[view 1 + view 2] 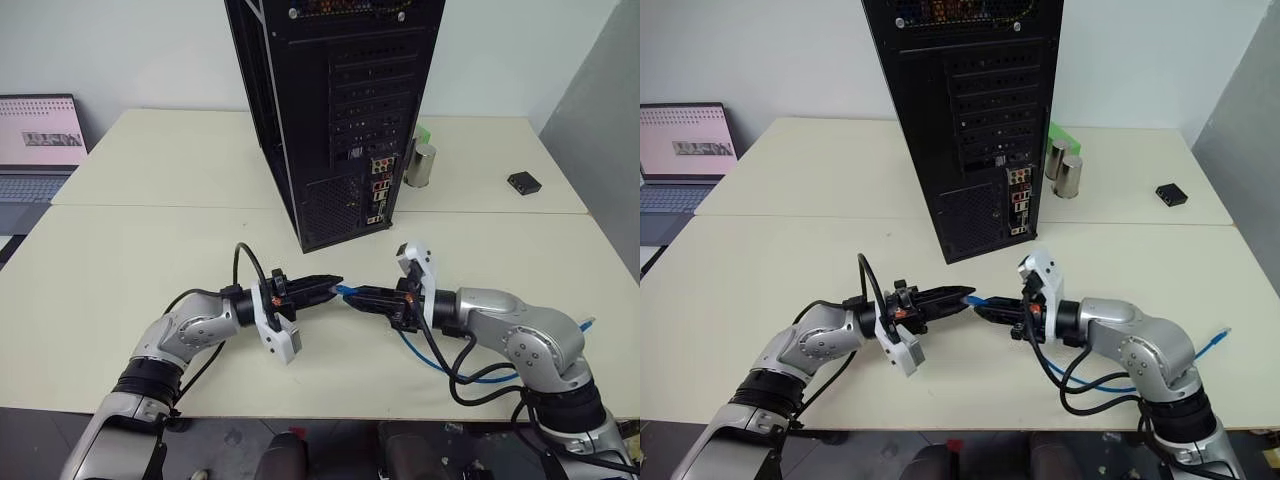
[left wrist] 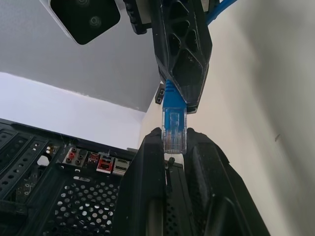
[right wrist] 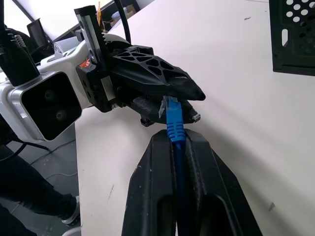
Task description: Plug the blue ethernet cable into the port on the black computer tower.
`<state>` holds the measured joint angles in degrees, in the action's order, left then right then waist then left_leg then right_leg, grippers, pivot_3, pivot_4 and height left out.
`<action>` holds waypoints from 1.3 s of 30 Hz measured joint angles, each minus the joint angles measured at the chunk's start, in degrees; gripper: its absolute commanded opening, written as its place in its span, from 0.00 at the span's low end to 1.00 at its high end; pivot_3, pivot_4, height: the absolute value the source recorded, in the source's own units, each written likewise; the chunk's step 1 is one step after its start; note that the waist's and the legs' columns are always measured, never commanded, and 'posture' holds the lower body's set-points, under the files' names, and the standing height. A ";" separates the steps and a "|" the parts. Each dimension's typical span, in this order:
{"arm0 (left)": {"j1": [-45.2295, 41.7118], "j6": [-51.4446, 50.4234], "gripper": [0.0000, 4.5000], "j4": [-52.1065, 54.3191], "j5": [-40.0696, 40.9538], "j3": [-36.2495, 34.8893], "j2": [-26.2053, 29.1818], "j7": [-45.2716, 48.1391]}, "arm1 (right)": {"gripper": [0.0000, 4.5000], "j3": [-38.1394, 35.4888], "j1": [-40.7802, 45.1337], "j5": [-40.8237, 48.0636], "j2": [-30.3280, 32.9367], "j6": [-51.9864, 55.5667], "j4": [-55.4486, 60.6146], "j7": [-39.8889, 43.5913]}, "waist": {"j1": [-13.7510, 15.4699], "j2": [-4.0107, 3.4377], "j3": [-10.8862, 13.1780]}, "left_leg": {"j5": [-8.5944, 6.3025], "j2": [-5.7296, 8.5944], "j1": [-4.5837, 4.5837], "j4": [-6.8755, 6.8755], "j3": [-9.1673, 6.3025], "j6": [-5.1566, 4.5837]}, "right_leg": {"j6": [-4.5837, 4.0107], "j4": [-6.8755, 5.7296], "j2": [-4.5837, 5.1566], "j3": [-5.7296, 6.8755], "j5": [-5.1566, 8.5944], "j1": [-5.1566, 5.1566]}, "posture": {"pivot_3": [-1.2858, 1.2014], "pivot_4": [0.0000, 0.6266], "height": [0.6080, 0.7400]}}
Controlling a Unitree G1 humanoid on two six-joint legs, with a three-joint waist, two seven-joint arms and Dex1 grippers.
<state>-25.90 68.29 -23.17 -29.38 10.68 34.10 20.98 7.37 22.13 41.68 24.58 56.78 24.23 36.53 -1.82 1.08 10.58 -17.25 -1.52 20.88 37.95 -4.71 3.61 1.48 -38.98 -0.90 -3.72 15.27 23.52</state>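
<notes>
Between the two arms, low over the worktop (image 1: pixel 150 250) and in front of the tower (image 1: pixel 335 110), the cable (image 1: pixel 346 292) bridged the two tools tip to tip. Its plug end lay roughly level and crosswise, pointing toward the robot's left, while the port (image 1: pixel 380 186) sat on the tower's rear panel beyond the tools, facing them. So the plug's long axis ran across the direction it would need for insertion (a turn toward the panel looked necessary first).

The right tool (image 1: pixel 362 298) was pressed together on the cable just behind the plug, with the cord running back between its fingers and looping across the worktop. The left tool (image 1: pixel 330 287) was also nearly closed, its tips pinching the clear plug (image 2: pixel 174 130). Both therefore held the same short stretch at once. The right arm seemed slightly nearer the port side of the tower, and probably the better one to carry the plug in.
</notes>
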 measured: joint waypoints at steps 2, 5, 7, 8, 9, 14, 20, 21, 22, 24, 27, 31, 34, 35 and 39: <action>-0.18 0.01 0.06 0.00 -0.30 0.20 0.18 -0.40 | 0.00 -0.03 0.02 0.00 0.01 0.02 0.00 0.00 | 0.00 0.00 0.00 | 0.00 0.00 0.00 0.00 0.00 0.00 | 0.00 0.00 0.00 0.00 0.00 0.00 | 0.52 0.24 1.00; -0.36 0.11 0.06 0.00 -0.58 0.31 0.39 -0.80 | 0.00 -0.03 0.18 0.00 0.04 0.09 -0.01 0.04 | 0.00 0.00 0.00 | 0.00 0.00 0.00 0.00 0.00 0.00 | 0.00 0.00 0.00 0.00 0.00 0.00 | 0.52 0.24 1.00; -0.54 0.19 0.06 0.00 -0.75 0.37 0.55 -1.30 | 0.00 -0.02 0.55 0.01 0.17 0.19 -0.01 0.15 | 0.00 0.00 0.00 | 0.00 0.00 0.00 0.00 0.00 0.00 | 0.00 0.00 0.00 0.00 0.00 0.00 | 0.52 0.24 1.00; -0.62 0.26 0.06 -0.02 -0.81 0.39 0.61 -1.48 | 0.00 -0.02 0.71 0.01 0.24 0.25 -0.01 0.22 | 0.00 0.00 0.00 | 0.00 0.00 0.00 0.00 0.00 0.00 | 0.00 0.00 0.00 0.00 0.00 0.00 | 0.52 0.24 1.00; -0.77 0.37 0.06 -0.12 -0.76 0.64 0.73 -1.52 | 0.00 -0.02 0.82 0.01 0.43 0.38 -0.01 0.42 | 0.00 0.00 0.00 | 0.00 0.00 0.00 0.00 0.00 0.00 | 0.00 0.00 0.00 0.00 0.00 0.00 | 0.52 0.24 1.00; -1.08 0.02 0.31 -1.60 1.72 3.22 0.90 -0.98 | 0.00 0.41 0.95 0.07 1.07 1.01 -0.01 1.01 | -0.01 0.00 0.00 | 0.00 0.00 0.00 0.00 0.00 0.00 | 0.00 0.00 0.00 0.00 0.00 0.00 | 0.52 0.24 1.00; -1.19 -2.63 0.55 -2.13 6.99 5.44 1.14 2.11 | 0.00 0.62 1.16 0.09 1.28 1.02 -0.01 1.36 | -0.02 0.00 0.00 | 0.00 0.00 0.00 0.00 0.00 0.00 | 0.00 -0.01 0.00 0.01 0.00 0.00 | 0.52 0.24 1.00; -1.19 -2.94 0.60 -2.15 7.34 5.44 1.18 2.28 | 0.00 0.61 1.16 0.09 1.33 1.02 -0.01 1.36 | -0.01 0.00 0.00 | 0.00 0.00 0.00 0.00 0.00 0.00 | 0.00 -0.01 0.00 0.01 0.00 0.00 | 0.52 0.24 1.00; -1.11 -3.57 0.63 -2.16 8.56 5.47 1.40 2.64 | 0.00 0.59 1.15 0.09 1.48 1.02 0.00 1.37 | -0.03 0.00 0.00 | 0.00 0.00 0.00 0.00 0.00 0.00 | 0.00 -0.01 0.00 0.01 0.00 0.00 | 0.52 0.24 1.00; -0.38 -6.12 0.74 -1.93 12.25 5.51 1.92 4.60 | 0.00 0.36 1.14 0.08 1.86 1.01 0.04 1.29 | -0.06 0.00 0.00 | 0.00 0.00 0.00 0.00 0.00 0.00 | 0.00 -0.01 0.00 0.00 0.00 0.00 | 0.52 0.24 1.00; 3.17 -13.30 0.90 1.14 21.51 5.75 3.05 9.58 | 0.00 -1.42 0.99 0.03 2.13 0.90 0.34 0.47 | -0.14 -0.01 0.00 | 0.00 -0.03 0.01 -0.01 -0.01 0.00 | 0.00 -0.01 0.00 0.01 0.00 0.01 | 0.52 0.24 1.00; 8.31 -28.68 0.99 11.77 33.77 5.73 3.80 14.88 | 0.00 -4.39 0.62 -1.65 2.39 -1.11 1.02 -2.71 | -0.03 0.00 0.00 | 0.00 -0.02 0.02 0.00 -0.04 0.00 | 0.00 -0.01 0.01 0.03 0.00 0.00 | 0.52 0.24 1.00; 10.47 -43.96 0.99 21.29 39.94 5.28 1.97 14.47 | 0.00 -4.99 0.52 -5.86 1.32 -4.66 1.48 -7.61 | 0.01 0.00 0.00 | 0.00 0.01 0.02 0.02 -0.05 0.00 | 0.01 -0.01 0.00 0.02 0.01 -0.01 | 0.52 0.24 1.00; 10.87 -49.44 0.99 23.97 41.45 4.68 1.17 13.28 | 0.00 -4.89 0.51 -7.53 1.02 -5.65 1.69 -9.05 | -0.03 0.00 0.00 | 0.00 -0.01 0.03 0.02 -0.04 0.00 | 0.01 -0.01 -0.01 0.01 0.01 -0.01 | 0.52 0.24 1.00; 9.80 -69.46 0.99 32.36 45.49 2.66 -4.39 6.47 | 0.00 -2.76 1.77 -16.06 -1.87 -9.10 1.72 -17.17 | -0.12 0.00 0.00 | 0.00 -0.01 0.01 0.00 -0.05 0.00 | 0.02 -0.02 -0.04 0.00 0.01 0.00 | 0.52 0.24 1.00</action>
<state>-16.10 -1.17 9.19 16.11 13.33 29.71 27.45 4.61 23.90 25.62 22.71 47.68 25.96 19.36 -1.94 1.07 10.58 -17.25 -1.53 20.88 37.96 -4.77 3.61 1.49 -39.01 -0.94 -3.72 15.28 23.52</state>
